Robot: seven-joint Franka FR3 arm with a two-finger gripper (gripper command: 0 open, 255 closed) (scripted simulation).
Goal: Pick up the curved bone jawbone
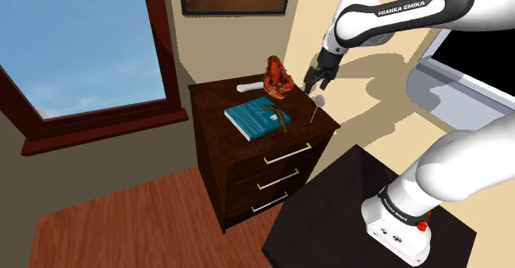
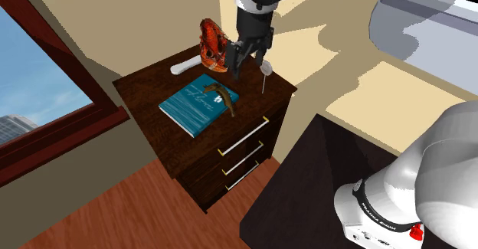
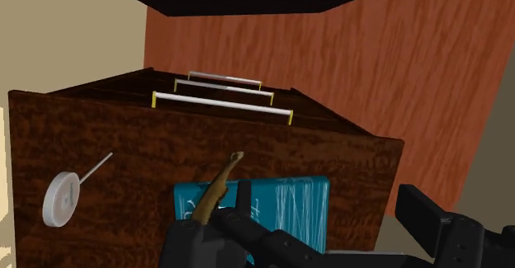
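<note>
End effector (image 1: 318, 83) with fingers spread wide and holding nothing, hovering above the nightstand's (image 1: 216, 97) back corner by the wall, brown curved jawbone (image 1: 279, 118) lying on a teal book (image 1: 252, 116) mid-top, red-orange object (image 1: 277, 75) and white pin (image 1: 316, 101) near the fingers, bare strip along the drawer-side edge.

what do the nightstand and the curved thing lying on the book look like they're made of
Nightstand: dark reddish-brown wood, judging by the grain streaks, with a slight sheen. Curved piece on the teal book: matte tan-brown, possibly bone or wood; the look leaves it open.
</note>
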